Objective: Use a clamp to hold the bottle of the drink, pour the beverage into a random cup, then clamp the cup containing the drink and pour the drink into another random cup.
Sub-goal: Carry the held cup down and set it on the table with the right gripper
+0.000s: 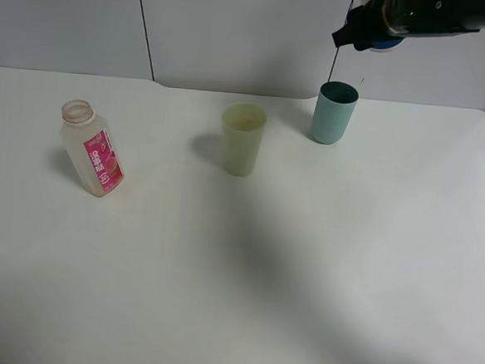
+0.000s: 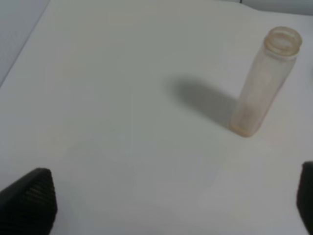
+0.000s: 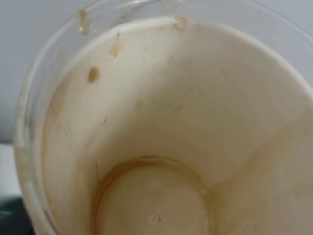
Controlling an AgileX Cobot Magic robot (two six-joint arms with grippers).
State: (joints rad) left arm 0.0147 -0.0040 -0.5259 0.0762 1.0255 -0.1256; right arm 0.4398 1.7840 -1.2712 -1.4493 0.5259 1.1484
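Yellow-green cup (image 1: 243,138) beside teal cup (image 1: 335,112)

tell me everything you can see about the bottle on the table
The bottle is small, squarish and translucent plastic, with a wide round open neck, no cap, and a pink label on one face. It looks empty apart from a faint brownish tint near its base and rim. It stands upright on the white table, on the left side of the overhead view, casting a shadow, apart from both cups. Nothing touches it; the open left gripper is short of it.
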